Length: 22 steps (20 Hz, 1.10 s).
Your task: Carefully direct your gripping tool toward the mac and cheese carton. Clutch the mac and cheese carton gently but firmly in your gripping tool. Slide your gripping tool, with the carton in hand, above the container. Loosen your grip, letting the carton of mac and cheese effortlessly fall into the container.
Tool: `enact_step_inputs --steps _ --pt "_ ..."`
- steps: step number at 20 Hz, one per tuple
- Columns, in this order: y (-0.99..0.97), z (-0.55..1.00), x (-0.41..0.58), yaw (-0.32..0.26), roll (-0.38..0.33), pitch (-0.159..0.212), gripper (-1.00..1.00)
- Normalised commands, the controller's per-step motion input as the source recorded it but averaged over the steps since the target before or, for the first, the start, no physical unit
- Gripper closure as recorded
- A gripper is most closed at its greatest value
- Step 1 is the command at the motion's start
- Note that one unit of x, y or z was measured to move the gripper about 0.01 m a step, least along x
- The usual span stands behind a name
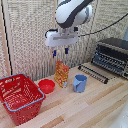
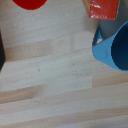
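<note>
The mac and cheese carton (image 1: 61, 74) stands upright on the wooden table, orange-yellow with red print, between a small red bowl and a blue cup. My gripper (image 1: 60, 51) hangs in the air a little above the carton's top, its two blue-tipped fingers (image 1: 66, 50) apart and empty. The container (image 1: 20, 96), a red wire-mesh basket with a blue-grey rim, sits at the exterior view's left, near the table's front. In the wrist view the carton's top (image 2: 104, 8) shows at the frame's edge; one of my fingers shows dark at its left edge.
A small red bowl (image 1: 46, 86) (image 2: 30, 3) lies between basket and carton. A blue cup (image 1: 79, 83) (image 2: 114, 49) stands close beside the carton. A toaster oven (image 1: 112, 55) with its pulled-out rack (image 1: 93, 73) fills the exterior view's right rear. A slatted wall stands behind.
</note>
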Motion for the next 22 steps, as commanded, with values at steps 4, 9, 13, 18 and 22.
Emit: enact_step_inputs --steps 4,9,13,18,22 --pt "-0.57 -0.16 0.454 -0.023 0.063 -0.013 -1.00" --pt "-0.59 -0.21 0.441 -0.012 0.056 -0.015 -1.00" --pt "-0.31 -0.25 0.343 -0.005 0.042 -0.001 -1.00" --pt "-0.04 -0.39 0.339 0.000 0.012 0.005 -1.00" --pt "-0.11 -0.43 0.368 0.000 0.000 0.041 -1.00"
